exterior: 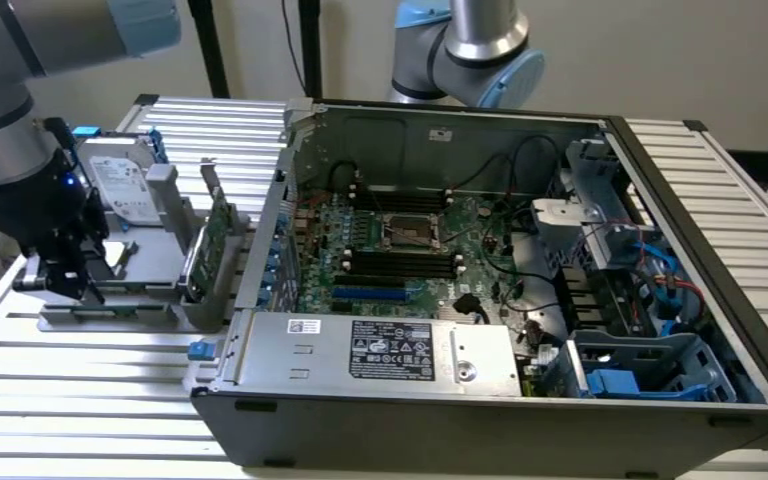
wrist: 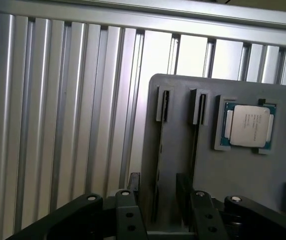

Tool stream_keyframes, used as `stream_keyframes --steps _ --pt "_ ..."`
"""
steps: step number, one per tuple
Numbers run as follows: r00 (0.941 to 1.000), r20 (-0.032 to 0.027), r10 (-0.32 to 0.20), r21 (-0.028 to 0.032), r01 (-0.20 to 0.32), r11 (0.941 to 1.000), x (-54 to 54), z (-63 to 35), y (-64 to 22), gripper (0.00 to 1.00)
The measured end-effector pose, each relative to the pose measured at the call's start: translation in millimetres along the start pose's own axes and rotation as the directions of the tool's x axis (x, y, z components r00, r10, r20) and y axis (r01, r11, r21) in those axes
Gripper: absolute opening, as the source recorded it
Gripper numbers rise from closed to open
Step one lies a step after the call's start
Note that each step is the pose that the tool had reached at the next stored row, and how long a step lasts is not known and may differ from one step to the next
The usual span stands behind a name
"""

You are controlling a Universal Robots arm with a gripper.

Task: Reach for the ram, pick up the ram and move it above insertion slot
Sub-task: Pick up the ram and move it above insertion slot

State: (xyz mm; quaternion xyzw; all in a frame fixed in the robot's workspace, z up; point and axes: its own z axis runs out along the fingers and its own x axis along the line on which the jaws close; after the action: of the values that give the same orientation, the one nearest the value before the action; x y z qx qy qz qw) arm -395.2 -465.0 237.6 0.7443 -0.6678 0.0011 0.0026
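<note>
The ram shows edge-on as a thin dark stick standing in the left groove of a grey holder. My gripper is open, with one finger on each side of the stick and not touching it. In the exterior view the gripper hangs low over the near end of the holder, at that view's left. The black memory slots lie on the motherboard inside the open computer case, well to the exterior view's right of the gripper.
A second groove runs beside the ram, and a processor chip sits in a pocket of the holder. A silver hard drive and a larger green card stand upright between gripper and case. A second arm's base is behind the case.
</note>
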Motion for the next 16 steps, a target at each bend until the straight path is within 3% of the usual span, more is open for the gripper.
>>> stream_keyframes --steps 16 --pt "1.0 0.0002 0.003 0.0 -0.003 1.0 -0.2 29.2 -0.1 0.42"
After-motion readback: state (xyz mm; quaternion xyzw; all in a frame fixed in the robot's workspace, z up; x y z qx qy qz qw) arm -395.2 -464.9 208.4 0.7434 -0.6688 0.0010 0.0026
